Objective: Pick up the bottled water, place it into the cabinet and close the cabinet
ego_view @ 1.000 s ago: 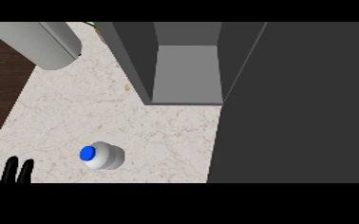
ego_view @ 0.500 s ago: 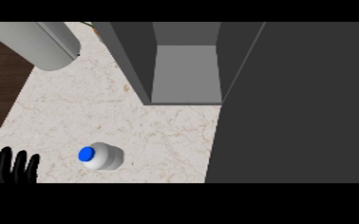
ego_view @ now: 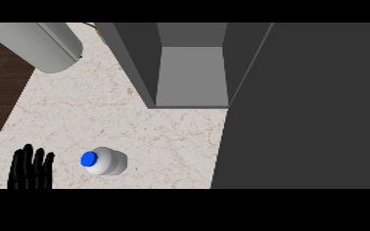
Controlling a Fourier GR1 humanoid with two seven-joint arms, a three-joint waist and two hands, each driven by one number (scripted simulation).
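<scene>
Approaching left hand [ego_view: 30,169] (fingers straight) | bottled water [ego_view: 104,161] nearby | cabinet [ego_view: 189,63] seemingly open

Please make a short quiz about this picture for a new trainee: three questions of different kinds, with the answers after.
1. True or false: the left hand is curled round the bottled water.
2. The cabinet is: A) open, B) closed, C) not in view.
3. Fill in: the bottle's cap is ____ in colour.

Key
1. False. The hand shows at the lower left edge with fingers straight, beside the bottle and apart from it.
2. A. Its door stands open at the right and no bottle is seen inside.
3. Blue.
</scene>
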